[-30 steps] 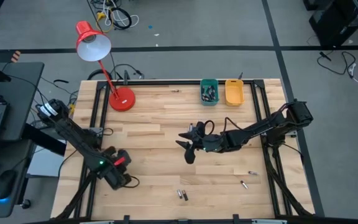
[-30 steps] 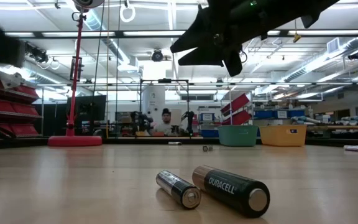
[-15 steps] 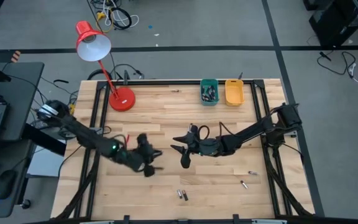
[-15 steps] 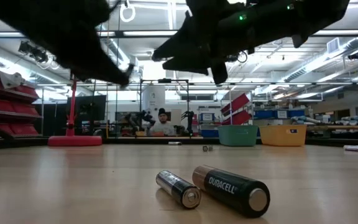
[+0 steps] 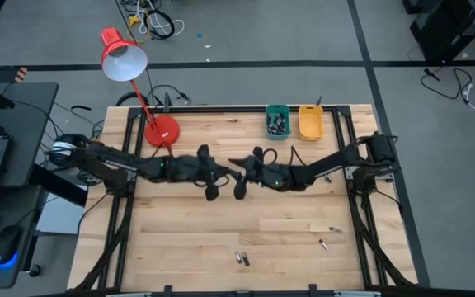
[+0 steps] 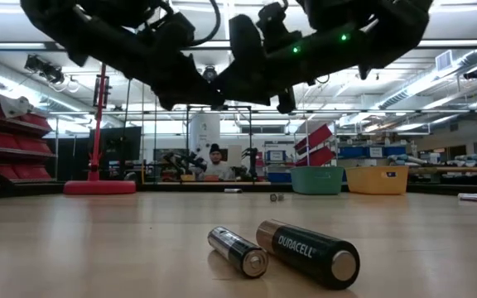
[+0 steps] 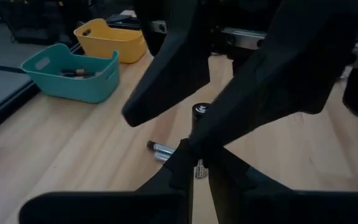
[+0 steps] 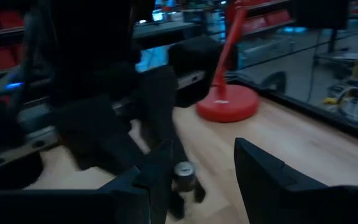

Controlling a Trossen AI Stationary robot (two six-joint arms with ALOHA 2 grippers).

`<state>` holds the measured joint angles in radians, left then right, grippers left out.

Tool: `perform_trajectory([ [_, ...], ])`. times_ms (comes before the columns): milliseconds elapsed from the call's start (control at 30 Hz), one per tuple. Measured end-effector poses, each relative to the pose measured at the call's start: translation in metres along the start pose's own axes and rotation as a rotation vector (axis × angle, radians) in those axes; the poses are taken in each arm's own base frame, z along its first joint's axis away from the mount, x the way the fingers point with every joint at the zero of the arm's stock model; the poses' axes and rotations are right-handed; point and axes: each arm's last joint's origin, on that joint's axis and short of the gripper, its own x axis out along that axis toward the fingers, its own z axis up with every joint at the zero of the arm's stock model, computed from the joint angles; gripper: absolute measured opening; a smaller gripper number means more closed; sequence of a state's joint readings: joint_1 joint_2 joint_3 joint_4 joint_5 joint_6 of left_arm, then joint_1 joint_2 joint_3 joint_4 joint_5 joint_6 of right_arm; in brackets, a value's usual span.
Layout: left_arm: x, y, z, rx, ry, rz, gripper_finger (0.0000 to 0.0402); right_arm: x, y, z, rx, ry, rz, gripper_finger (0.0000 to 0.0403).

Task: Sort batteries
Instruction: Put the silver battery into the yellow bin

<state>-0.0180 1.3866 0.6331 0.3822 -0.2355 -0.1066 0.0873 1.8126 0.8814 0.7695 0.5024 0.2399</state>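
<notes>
Both arms reach in over the middle of the tabletop (image 5: 188, 239) and meet there, well above the surface.

Left hand (image 5: 213, 178): fingers drawn close together and gripping a battery (image 7: 199, 112). The cell sticks out past the fingertips, with one end pointing toward the other arm.

Right hand (image 5: 239, 177): fingers stand apart. In the right wrist view the battery's silvery end sits in the gap between them, close beside one finger and clear of the other, so this hand does not clamp the cell.

Other cells on the tabletop:
- Two loose batteries (image 5: 241, 258) lie side by side near the front edge. The low view shows the thicker one (image 6: 309, 252) just beside the thinner one (image 6: 237, 251), though whether they touch cannot be told.
- Two single batteries lie toward the right front, one (image 5: 334, 229) a little behind the other (image 5: 323, 244) and apart from it.

Bins: a teal bin (image 5: 277, 121) and a yellow bin (image 5: 310, 122) stand side by side at the back edge. The teal bin holds several cells; the yellow bin's contents cannot be made out.

Other items: a red desk lamp (image 5: 162, 130) stands at the back left. A person (image 6: 216, 163) sits in the room beyond the tabletop.
</notes>
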Motion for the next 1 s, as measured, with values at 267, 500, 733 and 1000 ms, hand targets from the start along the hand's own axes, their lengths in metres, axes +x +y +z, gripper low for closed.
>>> perform_trajectory([
  [267, 0.005, 0.030, 0.005, -0.012, -0.024, -0.003, 0.0042, 0.010, -0.021, 0.005, 0.006, -0.012, -0.065, 0.0146],
  [500, 0.007, 0.051, 0.011, 0.001, -0.073, -0.007, 0.0042, 0.017, -0.036, 0.011, 0.026, -0.027, -0.058, 0.0054],
  [733, 0.007, 0.067, 0.013, -0.009, -0.099, -0.027, 0.0044, 0.021, -0.046, 0.015, 0.035, -0.037, -0.042, 0.0021],
  [1000, 0.006, 0.085, 0.011, 0.013, -0.059, 0.130, 0.0077, 0.026, -0.071, 0.017, -0.022, -0.042, -0.218, 0.0021],
])
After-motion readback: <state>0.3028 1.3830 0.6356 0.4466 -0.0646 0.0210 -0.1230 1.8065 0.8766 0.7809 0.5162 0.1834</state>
